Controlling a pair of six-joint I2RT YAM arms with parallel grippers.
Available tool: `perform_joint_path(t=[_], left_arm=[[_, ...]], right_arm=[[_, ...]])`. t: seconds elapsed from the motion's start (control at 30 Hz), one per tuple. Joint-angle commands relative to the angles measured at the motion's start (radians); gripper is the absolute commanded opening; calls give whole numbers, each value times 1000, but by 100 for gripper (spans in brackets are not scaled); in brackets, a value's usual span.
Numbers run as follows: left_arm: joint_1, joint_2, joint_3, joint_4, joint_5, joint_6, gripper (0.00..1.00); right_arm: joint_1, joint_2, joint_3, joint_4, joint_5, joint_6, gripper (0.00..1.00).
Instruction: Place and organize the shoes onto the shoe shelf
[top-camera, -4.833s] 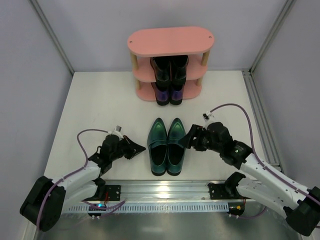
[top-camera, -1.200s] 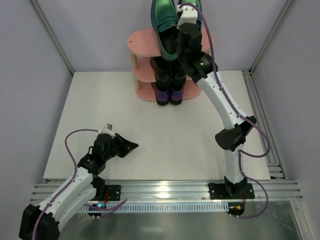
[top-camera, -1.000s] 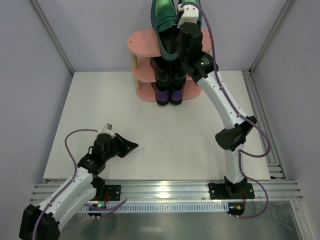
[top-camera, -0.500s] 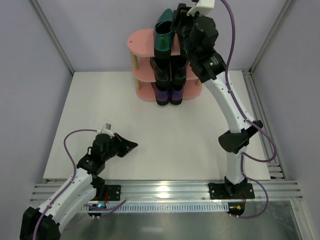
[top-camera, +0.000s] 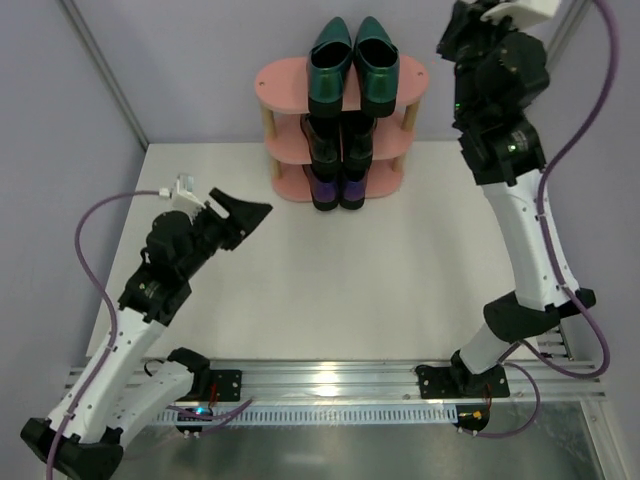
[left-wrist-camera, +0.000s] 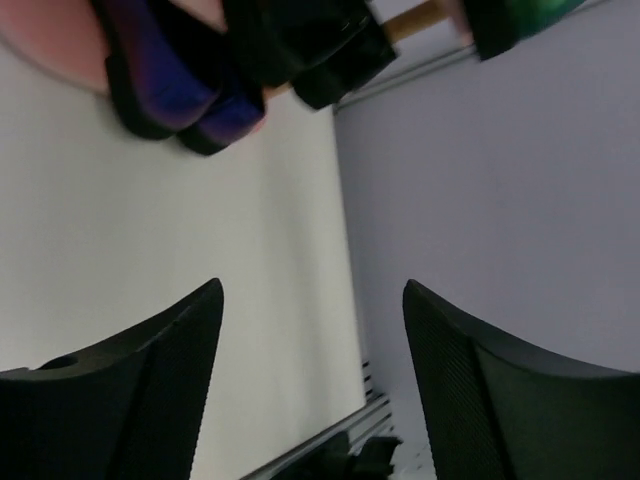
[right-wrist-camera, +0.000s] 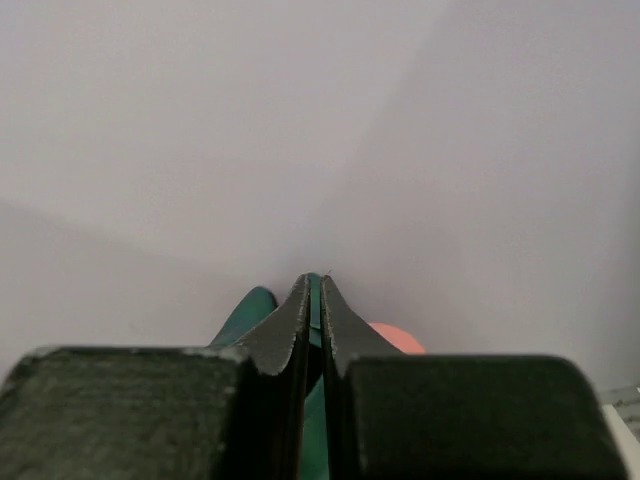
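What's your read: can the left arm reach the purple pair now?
Probably yes: left gripper, jaws open, points toward the purple pair; only bare table lies between.

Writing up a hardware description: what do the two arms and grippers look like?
The left arm and right arm have white link shells with black joints. The left gripper and right gripper have black wedge-shaped fingers. A purple cable loops along each arm.
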Motion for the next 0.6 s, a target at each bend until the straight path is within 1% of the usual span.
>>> perform_joint_path(t=[0.0,0.03,0.07,0.1,0.13,0.17,0.2,0.23,0.27,0.3,0.33,0.4,0.43,0.5,0.57], left_arm=[[11,160,232,3,-69,107,74],[13,202,345,-16,-74,119,76],[14,289,397,-20,-89,126,78],[28,331,443,-22,-95,141,78],[36,366,497,-23,-96,144,78],[45,406,575,-20,-126,144,77],[71,467,615,-13,-126,144,65],[85,501,648,-4,-123,136,50],[100,532,678,7,-117,130,32],[129,563,745,15,-108,121,1],[142,630,780,15,-73,117,0],[166,693,873,15,-42,119,0],[175,739,896,21,-31,124,0],[200,776,930,74,-13,124,0],[220,817,941,127,15,115,0]], right_arm=[[-148,-63,-82,-81,-38,219,5],[-227,-63,-106,-103,-138,258,4],[-272,-58,-114,-130,-210,289,4],[-308,-47,-114,-143,-274,340,4],[-334,-6,-91,-158,-334,355,4],[-381,17,-73,-175,-464,365,4],[-397,47,-48,-211,-529,369,4],[-412,75,-22,-225,-609,370,4],[-420,129,20,-235,-714,363,4],[-426,147,35,-247,-756,356,4],[-426,167,45,-252,-780,350,4],[-424,203,47,-256,-803,353,4],[-426,209,35,-252,-798,355,4],[-424,221,-11,-223,-792,361,4],[-426,239,-19,-223,-803,359,4]])
